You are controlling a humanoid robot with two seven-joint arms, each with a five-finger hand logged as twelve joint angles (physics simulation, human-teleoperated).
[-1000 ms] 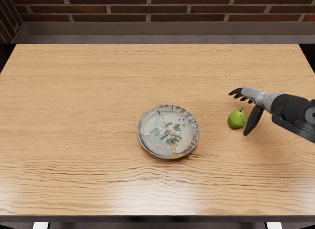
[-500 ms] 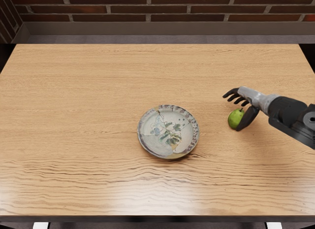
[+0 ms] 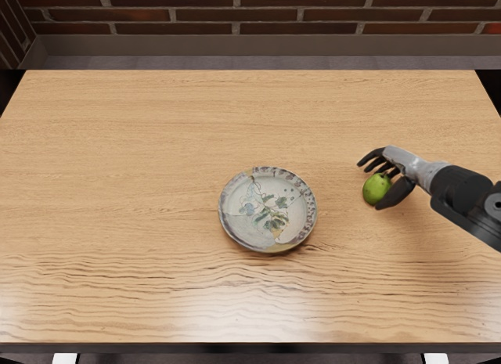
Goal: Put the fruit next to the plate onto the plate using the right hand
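You've got the R hand (image 3: 389, 171) wrapped on the fruit (image 3: 375, 189), arm coming in from the right edge. Fingers (image 3: 374, 157) curl over the fruit's far/top side, and the thumb (image 3: 396, 193) presses its right side, so it's a closed grip on the fruit. The fruit is green with a small stem, and it sits on the table (image 3: 156, 129), not lifted as far as you can see. It's to the right of the plate (image 3: 226, 208), near but apart, w/ bare wood between them. The plate is round w/ a speckled rim and a leaf pattern in the middle, and it lies flat approx. mid-table, nothing on it. Brick wall (image 3: 235, 0) runs along the back.
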